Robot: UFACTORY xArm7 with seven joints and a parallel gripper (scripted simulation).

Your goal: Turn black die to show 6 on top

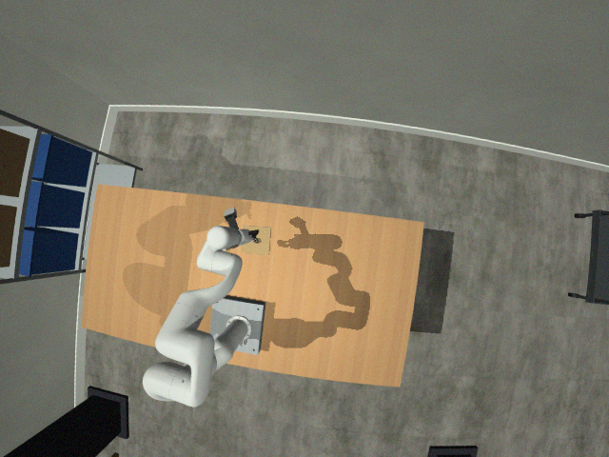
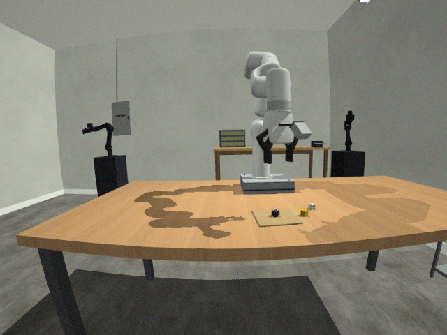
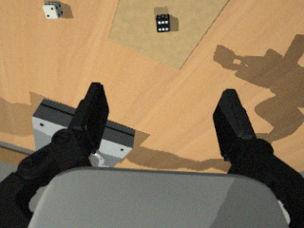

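The black die (image 2: pixel 274 213) lies flat on the tan mat (image 2: pixel 276 217), well inside its edges. In the wrist view the black die (image 3: pixel 162 23) shows six white pips on its upward face, on the mat. My gripper (image 2: pixel 277 153) hangs high above the table, wide open and empty, far above the die; in the wrist view its fingers stand wide apart. In the overhead view the gripper (image 1: pixel 254 237) is over the mat (image 1: pixel 259 238).
A yellow die (image 2: pixel 304 212) and a white die (image 2: pixel 311 206) lie on the bare table just right of the mat; the white die also shows in the wrist view (image 3: pixel 52 10). The arm's grey base (image 2: pixel 267 183) stands behind the mat.
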